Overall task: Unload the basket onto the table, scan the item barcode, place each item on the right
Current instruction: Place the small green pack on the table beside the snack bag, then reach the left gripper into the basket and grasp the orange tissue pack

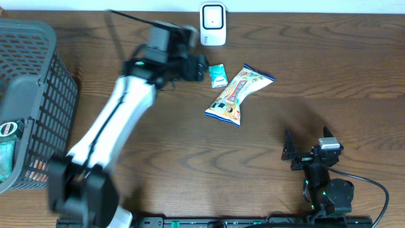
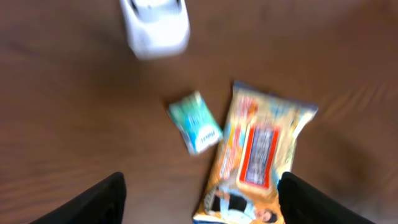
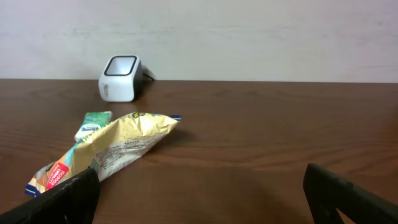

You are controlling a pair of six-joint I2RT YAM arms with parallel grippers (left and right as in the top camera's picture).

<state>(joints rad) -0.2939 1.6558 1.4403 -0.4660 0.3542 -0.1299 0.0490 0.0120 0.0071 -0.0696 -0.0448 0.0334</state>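
Currently left gripper spread wide, empty, just beside teal packet. Snack bag next to packet, both lying on table near scanner. Right gripper wide, empty, well apart. Nothing presented at scanner; pickup and scan seemingly left.

This looks like a mock shop checkout in a robot lab: a white barcode scanner stands at the far edge of a dark wooden table, a grey mesh shopping basket at the left, a snack bag and a small green packet near the scanner, and a plain pale wall behind.
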